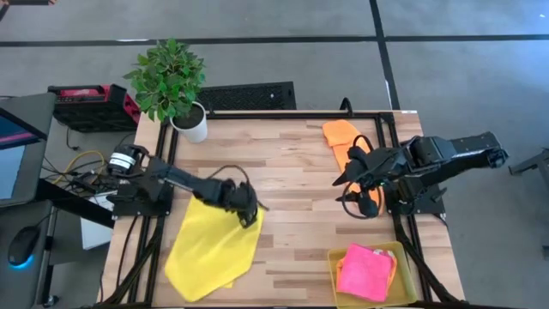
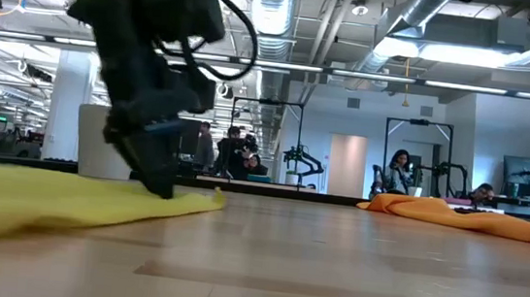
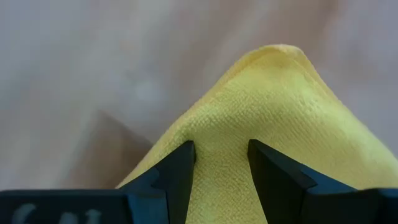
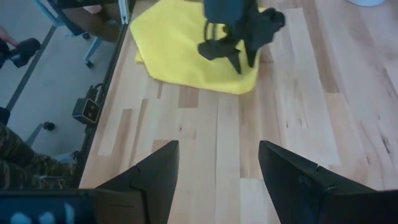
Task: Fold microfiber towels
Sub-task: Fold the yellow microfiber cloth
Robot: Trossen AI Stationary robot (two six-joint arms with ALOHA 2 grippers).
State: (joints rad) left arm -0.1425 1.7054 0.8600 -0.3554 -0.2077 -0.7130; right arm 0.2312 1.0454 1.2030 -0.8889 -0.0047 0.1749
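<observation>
Nearest to us at the front edge of the wooden table (image 1: 292,180) lie two things. On the left is the yellow towel (image 1: 210,249), spread flat with one corner pointing toward the table's middle. On the right a translucent yellow tray (image 1: 334,260) holds the hot pink towel (image 1: 365,271), folded into a square inside it.

At the yellow towel's inner corner we find the left gripper (image 1: 250,215), lowered onto the cloth. In its own wrist view its fingers (image 3: 177,177) stand apart with the towel's raised corner (image 3: 273,81) between them; they straddle the fabric, not yet pinched together on it.

Farther back, on the right side, the right gripper (image 1: 350,183) hangs above bare wood, its fingers (image 4: 152,177) spread wide and holding nothing.

Behind it, by the far right corner, an orange towel (image 1: 341,137) lies crumpled. At the far left corner stands a potted plant (image 1: 171,81) in a white pot.

Beyond the table, the low view shows several people (image 2: 235,151) seated in a workshop.
</observation>
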